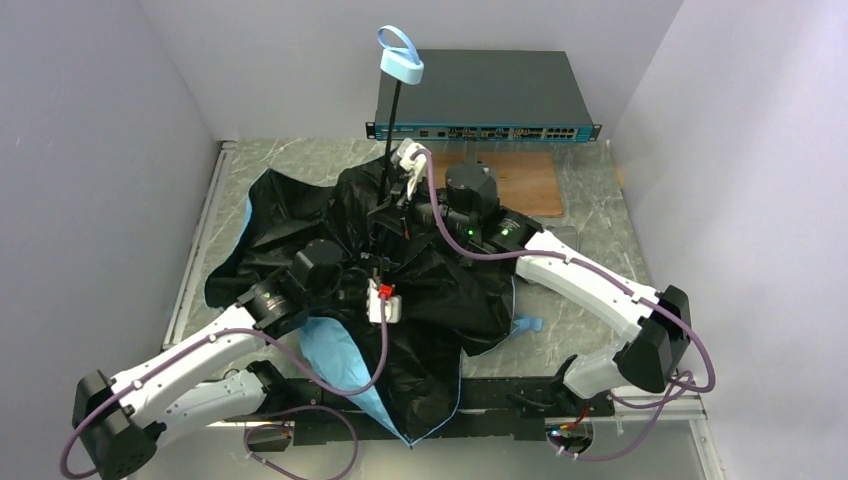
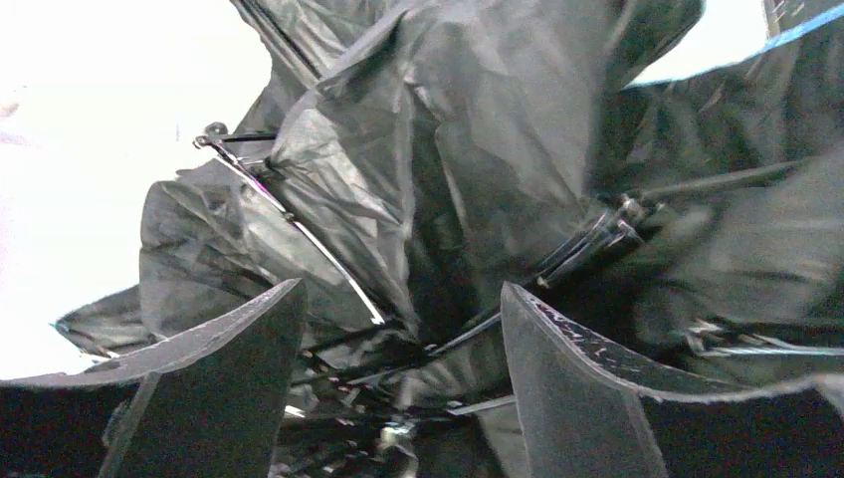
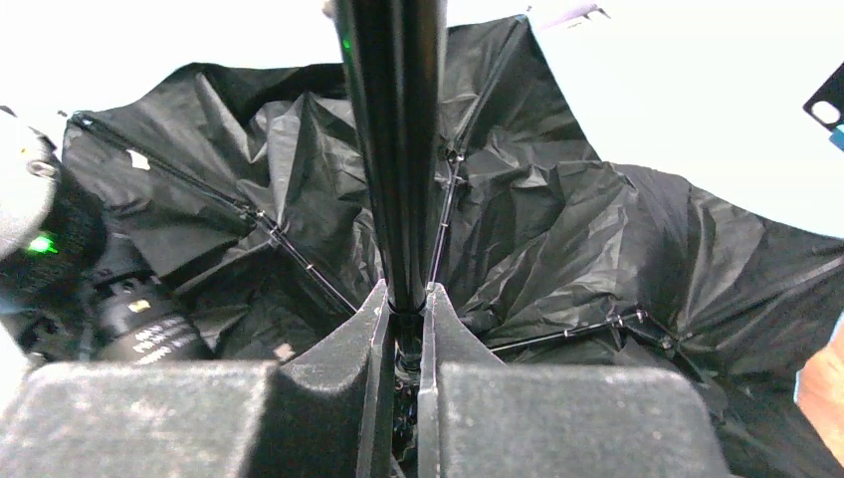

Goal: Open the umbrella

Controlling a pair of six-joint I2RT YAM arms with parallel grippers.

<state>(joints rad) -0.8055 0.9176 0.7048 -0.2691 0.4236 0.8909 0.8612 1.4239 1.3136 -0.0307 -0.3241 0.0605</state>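
Umbrella [image 1: 445,300] half-spread, shaft [image 3: 390,149] pinched in right jaws; left jaws spread apart among canopy folds [image 2: 398,149].

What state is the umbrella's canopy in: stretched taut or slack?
Slack. The canopy lies crumpled on the table, fabric sagging around its ribs, though the shaft stands extended.

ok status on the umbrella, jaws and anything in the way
Right gripper shut on the shaft, left gripper open over the ribs. Umbrella partly spread, upside down on the table, handle up. Left arm reaches over the canopy.
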